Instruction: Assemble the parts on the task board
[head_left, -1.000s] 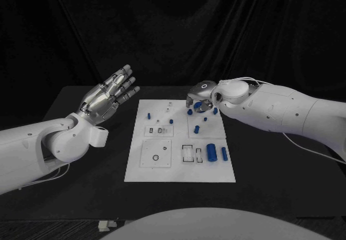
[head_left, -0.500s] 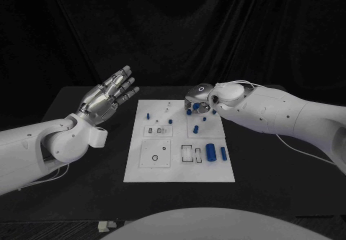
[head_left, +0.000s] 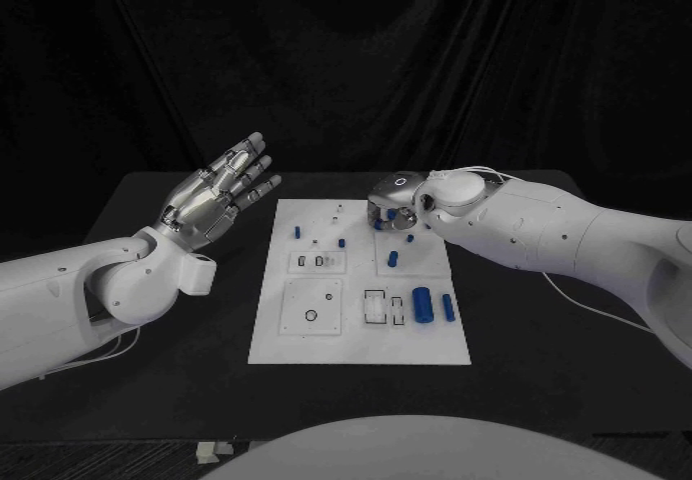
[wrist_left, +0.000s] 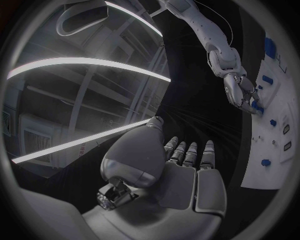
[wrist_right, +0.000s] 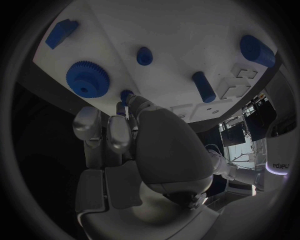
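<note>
step: right robot hand (head_left: 392, 205) pinching small blue peg (wrist_right: 126, 95) at task board (head_left: 361, 345) far end | left robot hand (head_left: 216, 195) spread, idle | next: probably seat peg in its hole

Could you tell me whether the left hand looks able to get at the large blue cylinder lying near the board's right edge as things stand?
Probably yes: the left hand is raised and open beside the task board, and nothing lies between it and the large blue cylinder. The right hand works further back.

Right hand (wrist_right: 128, 145) fingers (wrist_right: 137, 107) touch a small blue peg (wrist_right: 126, 94) beside a blue gear (wrist_right: 87, 77).
</note>
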